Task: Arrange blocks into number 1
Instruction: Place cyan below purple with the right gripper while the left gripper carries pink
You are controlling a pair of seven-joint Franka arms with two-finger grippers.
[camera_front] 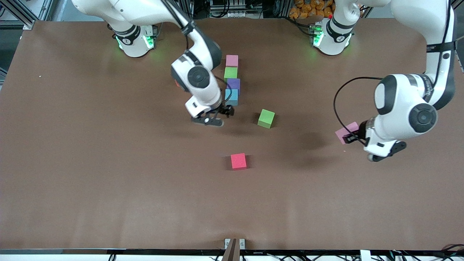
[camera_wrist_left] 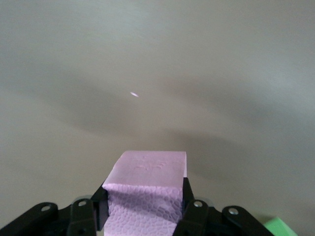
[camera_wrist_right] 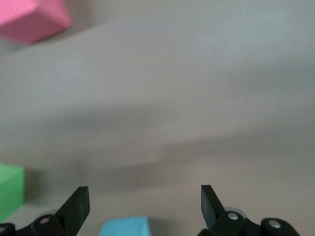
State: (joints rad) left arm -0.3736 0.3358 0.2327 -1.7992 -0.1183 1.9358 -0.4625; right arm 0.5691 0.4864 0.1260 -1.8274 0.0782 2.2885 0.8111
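A: While the column of blocks, pink [camera_front: 232, 60], green [camera_front: 230, 73], purple [camera_front: 233, 85] and light blue [camera_front: 231, 96], stands mid-counter, what comes next?

B: The left claw [camera_front: 349, 138] pinches a matte pink cube [camera_wrist_left: 147, 189], aloft at the column's four o'clock. Lower it square against the line.

A: The right claw [camera_front: 217, 115]?

B: Spread, empty, over the counter [camera_front: 90, 163] by the blue cube. Loose green [camera_front: 266, 118] at five o'clock, red [camera_front: 238, 161] at six.

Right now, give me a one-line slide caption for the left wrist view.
Left gripper shut on a pink block, held above the bare brown table, a green block's corner showing.
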